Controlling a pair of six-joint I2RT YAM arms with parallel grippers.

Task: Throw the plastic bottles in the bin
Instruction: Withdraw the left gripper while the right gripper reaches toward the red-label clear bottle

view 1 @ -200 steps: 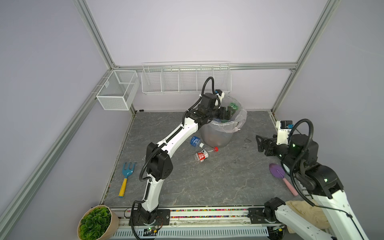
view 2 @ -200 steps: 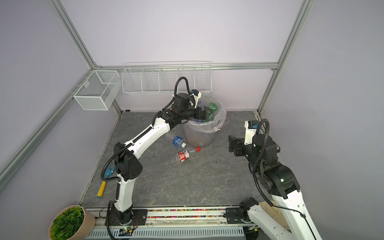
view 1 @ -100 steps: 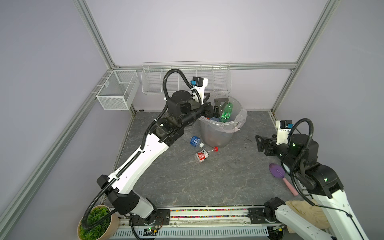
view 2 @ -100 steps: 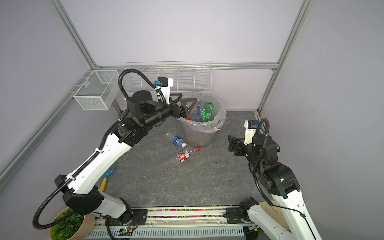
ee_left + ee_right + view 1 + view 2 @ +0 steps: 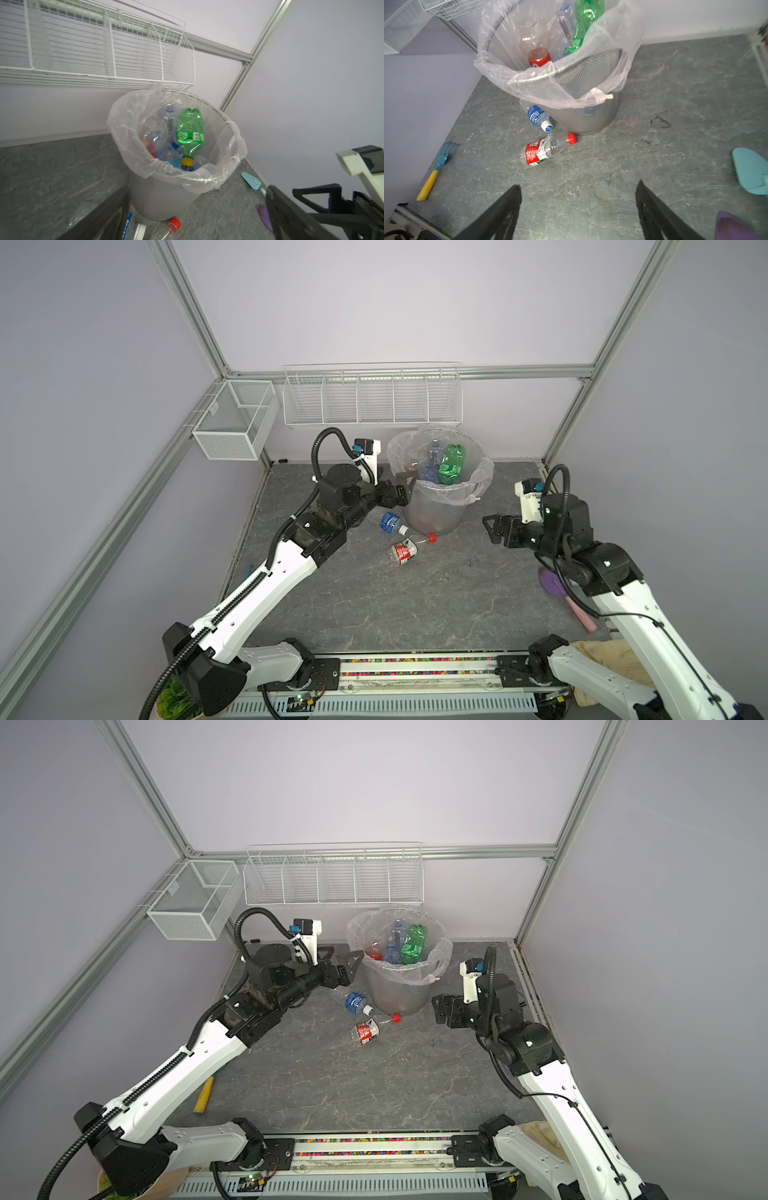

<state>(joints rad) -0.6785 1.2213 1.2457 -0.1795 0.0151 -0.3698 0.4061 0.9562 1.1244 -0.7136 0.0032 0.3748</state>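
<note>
Two bottles point(image 5: 402, 537) beside bin point(image 5: 432, 510) — drop empty, open left end effector point(image 5: 402, 488) squarely across blue-labelled body point(image 5: 390, 522).

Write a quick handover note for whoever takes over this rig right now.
Left gripper: open, empty, beside the round grey mesh bin with the clear bag liner.
Right gripper: open, empty, on the bin's other side.
Done: several plastic bottles in the bin, including a green bottle with a yellow cap.
Left: two on the table in front of the bin, the clear blue-labelled bottle with a white cap and the clear red-labelled bottle with a red cap, both lying down.
</note>
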